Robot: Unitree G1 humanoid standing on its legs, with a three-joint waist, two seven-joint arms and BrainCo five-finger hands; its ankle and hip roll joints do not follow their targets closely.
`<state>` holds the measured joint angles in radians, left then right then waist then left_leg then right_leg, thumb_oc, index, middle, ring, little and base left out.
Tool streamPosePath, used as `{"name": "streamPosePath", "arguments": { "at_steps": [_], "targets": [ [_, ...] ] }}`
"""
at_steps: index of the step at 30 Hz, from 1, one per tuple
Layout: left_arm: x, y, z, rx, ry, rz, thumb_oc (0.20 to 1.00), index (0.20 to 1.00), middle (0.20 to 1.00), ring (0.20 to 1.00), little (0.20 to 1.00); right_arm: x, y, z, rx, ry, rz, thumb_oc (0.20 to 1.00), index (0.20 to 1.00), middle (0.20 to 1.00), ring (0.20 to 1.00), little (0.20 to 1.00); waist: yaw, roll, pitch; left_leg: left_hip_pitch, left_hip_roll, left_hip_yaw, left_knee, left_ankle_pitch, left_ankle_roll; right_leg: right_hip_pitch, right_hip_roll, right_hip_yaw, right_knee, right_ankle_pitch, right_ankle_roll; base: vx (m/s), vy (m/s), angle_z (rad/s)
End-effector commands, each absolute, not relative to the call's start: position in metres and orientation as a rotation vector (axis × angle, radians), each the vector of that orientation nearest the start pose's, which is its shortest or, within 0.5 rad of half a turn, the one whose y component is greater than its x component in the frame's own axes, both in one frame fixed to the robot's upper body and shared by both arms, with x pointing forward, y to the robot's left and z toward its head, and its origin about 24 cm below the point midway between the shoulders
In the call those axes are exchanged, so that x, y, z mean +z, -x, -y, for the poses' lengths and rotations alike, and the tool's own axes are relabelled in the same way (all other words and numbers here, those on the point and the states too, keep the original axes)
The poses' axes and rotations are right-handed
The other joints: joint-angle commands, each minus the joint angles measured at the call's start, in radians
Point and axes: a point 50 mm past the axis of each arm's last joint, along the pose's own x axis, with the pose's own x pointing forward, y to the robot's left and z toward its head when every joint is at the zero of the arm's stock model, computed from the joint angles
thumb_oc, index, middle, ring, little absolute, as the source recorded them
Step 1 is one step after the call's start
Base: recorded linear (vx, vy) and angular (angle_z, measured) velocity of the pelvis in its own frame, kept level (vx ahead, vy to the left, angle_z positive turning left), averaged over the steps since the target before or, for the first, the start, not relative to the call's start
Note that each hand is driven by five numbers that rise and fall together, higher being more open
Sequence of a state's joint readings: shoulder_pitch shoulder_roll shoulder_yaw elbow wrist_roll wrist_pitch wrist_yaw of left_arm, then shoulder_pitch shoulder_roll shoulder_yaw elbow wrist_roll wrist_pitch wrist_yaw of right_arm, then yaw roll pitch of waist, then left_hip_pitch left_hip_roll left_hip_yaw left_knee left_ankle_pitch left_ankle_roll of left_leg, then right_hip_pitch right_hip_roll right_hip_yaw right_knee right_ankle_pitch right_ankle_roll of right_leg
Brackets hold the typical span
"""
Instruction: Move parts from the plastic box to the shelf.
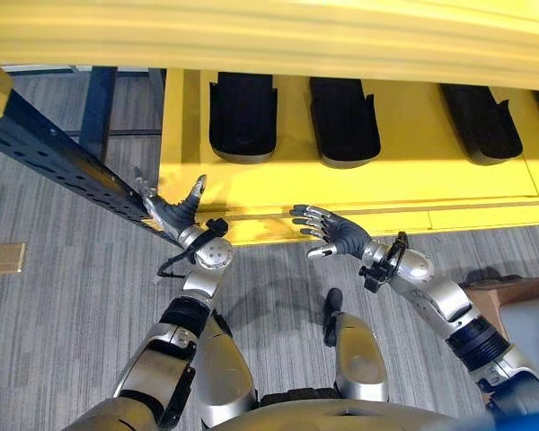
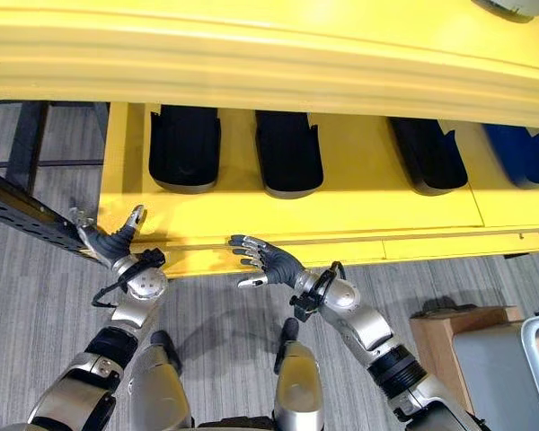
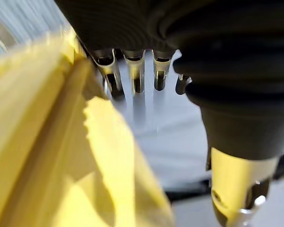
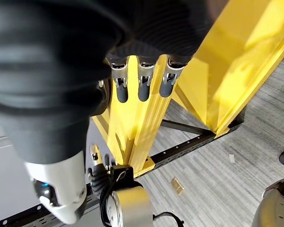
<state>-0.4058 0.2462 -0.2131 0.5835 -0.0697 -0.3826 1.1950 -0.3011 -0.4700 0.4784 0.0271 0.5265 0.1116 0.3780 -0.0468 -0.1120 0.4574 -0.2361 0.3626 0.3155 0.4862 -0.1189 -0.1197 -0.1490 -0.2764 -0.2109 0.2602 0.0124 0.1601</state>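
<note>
Both hands, left hand [image 1: 175, 215] and right hand [image 1: 334, 235], hover spread and empty by the glossy yellow shelf [image 1: 404, 193].

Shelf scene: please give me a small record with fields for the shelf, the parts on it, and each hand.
shelf: yellow shelf, front edge just ahead of both hands
parts: black parts in a row on the shelf
left hand: left hand open, empty, by the shelf's left corner and a dark perforated beam
right hand: right hand open, empty, at the shelf's front edge
floor: grey carpet
</note>
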Motion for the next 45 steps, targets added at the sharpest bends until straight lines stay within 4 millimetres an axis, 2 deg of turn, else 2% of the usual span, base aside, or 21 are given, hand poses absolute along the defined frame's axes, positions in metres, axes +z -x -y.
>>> {"name": "streamPosePath", "arguments": {
  "at_steps": [1,8,10,11,12,14,16,20,21,24,28,36,39,42,44,45],
  "targets": [
    [0.073,-0.294,-0.201,0.997,-0.082,0.437,1.0,1.0,1.0,1.0,1.0,0.09,-0.268,0.093,0.869,-0.046,0.048,1.0,1.0,1.0,1.0,1.0,0.022,-0.007,-0.011,0.04,-0.028,0.015,-0.028,0.022,0.026,0.051,-0.011,-0.088,0.089,-0.085,-0.029,0.04,-0.033,0.05],
    [0.063,-0.28,-0.205,0.909,-0.091,0.424,1.0,1.0,1.0,1.0,1.0,0.085,-0.261,0.1,0.839,-0.048,0.033,1.0,1.0,1.0,1.0,1.0,0.03,0.011,-0.045,0.11,-0.053,0.028,-0.133,0.062,0.02,0.099,-0.014,-0.103,0.015,-0.064,-0.027,0.07,-0.021,0.05],
    [0.058,-0.273,-0.204,0.835,-0.112,0.414,1.0,1.0,1.0,1.0,1.0,0.084,-0.258,0.103,0.827,-0.039,0.026,1.0,1.0,1.0,1.0,1.0,0.036,0.02,-0.062,0.136,-0.063,0.032,-0.181,0.083,0.015,0.116,-0.017,-0.113,-0.021,-0.05,-0.023,0.07,-0.009,0.04],
    [0.057,-0.266,-0.203,0.769,-0.135,0.414,1.0,1.0,1.0,1.0,1.0,0.083,-0.255,0.106,0.82,-0.033,0.02,1.0,1.0,1.0,1.0,1.0,0.04,0.025,-0.077,0.147,-0.067,0.047,-0.219,0.112,0.02,0.119,-0.021,-0.126,-0.052,-0.025,-0.029,0.08,-0.003,0.04],
    [0.055,-0.264,-0.203,0.753,-0.141,0.41,1.0,1.0,1.0,1.0,1.0,0.082,-0.255,0.108,0.818,-0.032,0.017,1.0,1.0,1.0,1.0,1.0,0.041,0.027,-0.079,0.158,-0.068,0.039,-0.22,0.101,0.009,0.129,-0.022,-0.124,-0.052,-0.034,-0.02,0.08,-0.005,0.02],
    [0.051,-0.255,-0.204,0.677,-0.166,0.387,1.0,1.0,1.0,1.0,1.0,0.08,-0.251,0.111,0.81,-0.022,0.007,1.0,1.0,1.0,1.0,1.0,0.047,0.032,-0.096,0.179,-0.069,0.048,-0.257,0.118,0.002,0.144,-0.028,-0.138,-0.083,-0.017,-0.015,0.1,-0.008,0.02],
    [0.044,-0.235,-0.196,0.506,-0.261,0.381,1.0,1.0,1.0,1.0,1.0,0.078,-0.245,0.119,0.805,0.006,-0.004,1.0,1.0,1.0,1.0,1.0,0.058,0.039,-0.131,0.224,-0.056,0.067,-0.342,0.16,-0.018,0.169,-0.037,-0.165,-0.158,0.026,-0.005,0.09,-0.008,-0.03],
    [0.035,-0.222,-0.2,0.416,-0.296,0.308,1.0,1.0,1.0,1.0,1.0,0.076,-0.242,0.125,0.815,0.023,-0.015,1.0,1.0,1.0,1.0,1.0,0.068,0.049,-0.163,0.255,-0.04,0.08,-0.401,0.191,-0.036,0.19,-0.035,-0.188,-0.201,0.044,-0.001,0.03,-0.002,-0.02],
    [0.026,-0.213,-0.204,0.379,-0.309,0.249,1.0,1.0,1.0,1.0,1.0,0.075,-0.24,0.128,0.815,0.034,-0.028,1.0,1.0,1.0,1.0,1.0,0.075,0.056,-0.185,0.274,-0.024,0.087,-0.443,0.218,-0.047,0.204,-0.031,-0.203,-0.229,0.056,-0.002,0.0,0.0,0.0],
    [0.014,-0.2,-0.205,0.329,-0.337,0.188,1.0,1.0,1.0,1.0,1.0,0.074,-0.241,0.132,0.803,0.052,-0.037,1.0,1.0,1.0,1.0,1.0,0.085,0.065,-0.214,0.296,0.0,0.101,-0.479,0.246,-0.065,0.225,-0.025,-0.228,-0.27,0.073,-0.003,0.02,-0.012,-0.04],
    [0.005,-0.19,-0.212,0.3,-0.349,0.141,1.0,1.0,1.0,1.0,1.0,0.073,-0.244,0.137,0.785,0.084,-0.038,1.0,1.0,1.0,1.0,1.0,0.088,0.07,-0.247,0.318,0.003,0.119,-0.477,0.24,-0.065,0.241,-0.021,-0.246,-0.278,0.073,-0.008,0.0,-0.012,-0.05],
    [0.014,-0.189,-0.215,0.295,-0.362,0.193,1.0,1.0,1.0,1.0,1.0,0.08,-0.246,0.15,0.667,0.089,0.012,1.0,1.0,1.0,1.0,1.0,0.063,0.072,-0.28,0.341,0.002,0.127,-0.47,0.244,-0.063,0.249,-0.014,-0.228,-0.298,0.087,-0.003,0.05,-0.029,-0.04],
    [0.025,-0.191,-0.215,0.248,-0.423,0.263,1.0,1.0,1.0,1.0,1.0,0.083,-0.244,0.154,0.653,0.082,0.036,1.0,1.0,1.0,1.0,1.0,0.055,0.075,-0.285,0.341,0.0,0.13,-0.457,0.233,-0.058,0.249,-0.015,-0.222,-0.295,0.085,-0.004,0.07,-0.022,-0.06],
    [0.033,-0.192,-0.217,0.227,-0.472,0.309,1.0,1.0,1.0,1.0,1.0,0.094,-0.244,0.157,0.577,0.016,0.136,1.0,1.0,1.0,1.0,1.0,0.046,0.079,-0.289,0.338,-0.009,0.126,-0.451,0.208,-0.042,0.239,-0.019,-0.206,-0.244,0.052,-0.01,0.08,-0.042,-0.02],
    [0.043,-0.194,-0.218,0.212,-0.467,0.357,1.0,1.0,1.0,1.0,1.0,0.099,-0.244,0.162,0.458,-0.015,0.211,1.0,1.0,1.0,1.0,1.0,0.033,0.087,-0.285,0.324,-0.01,0.104,-0.435,0.199,-0.028,0.216,-0.004,-0.179,-0.152,-0.02,-0.039,0.11,-0.12,0.04],
    [0.044,-0.194,-0.218,0.213,-0.467,0.365,1.0,1.0,1.0,1.0,1.0,0.099,-0.244,0.162,0.456,-0.016,0.21,1.0,1.0,1.0,1.0,1.0,0.032,0.087,-0.284,0.323,-0.01,0.102,-0.434,0.201,-0.028,0.215,-0.002,-0.178,-0.148,-0.023,-0.041,0.07,-0.099,0.08]
  ]
}}
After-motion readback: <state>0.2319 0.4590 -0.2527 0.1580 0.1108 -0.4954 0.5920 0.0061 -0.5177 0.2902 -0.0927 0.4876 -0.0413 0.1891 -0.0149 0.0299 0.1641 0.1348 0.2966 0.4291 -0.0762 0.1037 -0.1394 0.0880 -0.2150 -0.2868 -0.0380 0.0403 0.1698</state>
